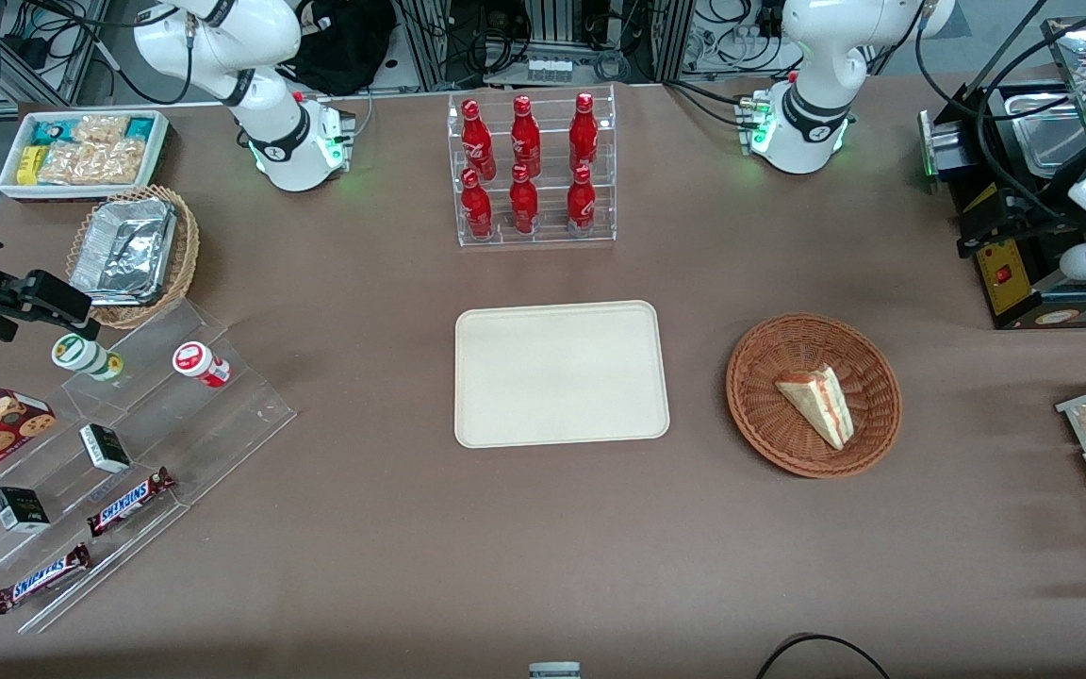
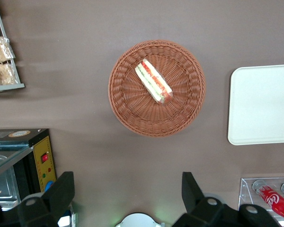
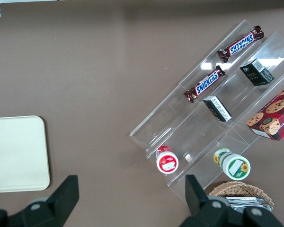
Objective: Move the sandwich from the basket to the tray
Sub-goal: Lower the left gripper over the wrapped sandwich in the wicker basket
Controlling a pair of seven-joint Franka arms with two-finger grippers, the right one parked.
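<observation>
1. Left gripper (image 2: 128, 191) hung high above the table, its fingers (image 2: 61, 191) spread wide and empty
2. Sandwich (image 1: 816, 404) lay in the basket (image 1: 760, 363), near its middle
3. Tray (image 1: 505, 415) sat bare at the basket's 9 o'clock

Bright, even overhead light; soft shadows, glare on foil trays (image 1: 123, 247); sharp focus.

Front view overlooks the whole tabletop (image 1: 364, 528); the high left wrist view looks straight down, sharing basket (image 1: 760, 429) (image 2: 128, 109) and tray (image 1: 505, 415) (image 2: 260, 104).
</observation>
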